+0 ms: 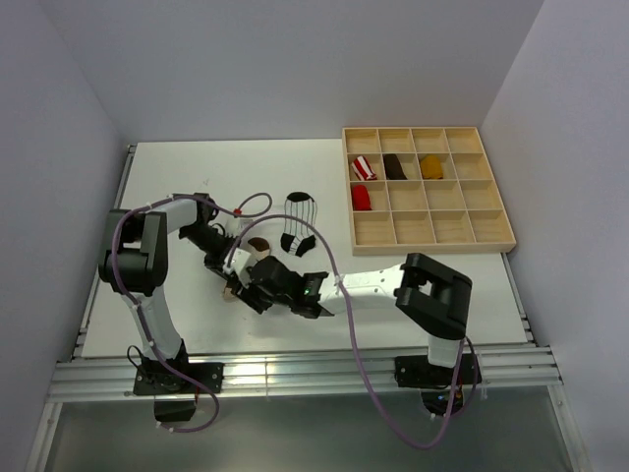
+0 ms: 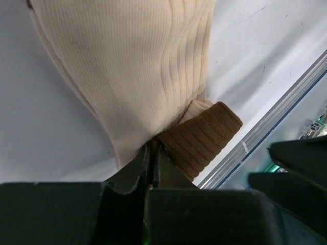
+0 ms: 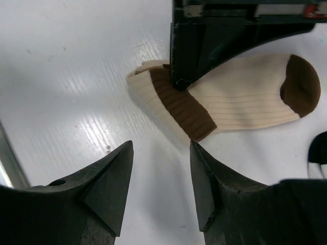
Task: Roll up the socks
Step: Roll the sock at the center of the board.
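Note:
The cream sock [image 3: 240,97] lies flat on the white table, brown toe [image 3: 301,84] to the right and brown band [image 3: 184,109] to the left. My left gripper [image 2: 151,148] is shut on the sock's edge beside the brown band [image 2: 202,138], and one of its dark fingers [image 3: 204,46] comes down on the band in the right wrist view. My right gripper [image 3: 161,145] stands open just short of the band, nothing between its fingers. In the top view both grippers [image 1: 236,265] [image 1: 246,287] meet at the cream sock [image 1: 261,250]. The white black-striped sock [image 1: 298,222] lies just behind.
A wooden compartment tray [image 1: 432,246] sits at the back right, holding red and striped bundles [image 1: 364,182], a dark brown one [image 1: 394,165] and a mustard one [image 1: 430,165]. The table's metal front rail [image 2: 276,120] runs close to the sock.

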You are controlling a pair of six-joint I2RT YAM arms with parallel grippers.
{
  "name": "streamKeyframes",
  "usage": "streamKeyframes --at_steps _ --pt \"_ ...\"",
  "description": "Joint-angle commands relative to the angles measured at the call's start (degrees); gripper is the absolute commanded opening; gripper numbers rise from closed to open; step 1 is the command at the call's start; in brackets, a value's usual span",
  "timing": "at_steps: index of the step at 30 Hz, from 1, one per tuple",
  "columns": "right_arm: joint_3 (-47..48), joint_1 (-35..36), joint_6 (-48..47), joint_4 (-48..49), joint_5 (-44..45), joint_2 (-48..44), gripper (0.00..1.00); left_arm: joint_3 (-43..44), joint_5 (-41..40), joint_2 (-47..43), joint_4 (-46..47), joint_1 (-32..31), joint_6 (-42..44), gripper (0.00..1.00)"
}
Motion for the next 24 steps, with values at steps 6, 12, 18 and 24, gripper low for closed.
streamKeyframes --at_steps 6,12,18,24 --pt "7.3 4.3 -14.6 -5.7 10.4 6.8 0.57 0.8 -10.0 4.0 5.5 0.4 6.5 0.0" --pt "8.5 5.7 -18.6 -4.1 14.7 9.1 0.58 1.4 -9.6 4.7 5.0 0.4 6.6 0.0" --pt "9.4 6.8 -20.2 -2.1 16.7 10.5 0.58 1.7 -9.2 5.1 4.2 0.4 7.0 0.0" --pt "10.4 8.3 -20.8 -1.2 18.5 12.7 0.58 2.0 -9.2 5.6 3.8 0.4 7.2 0.0"
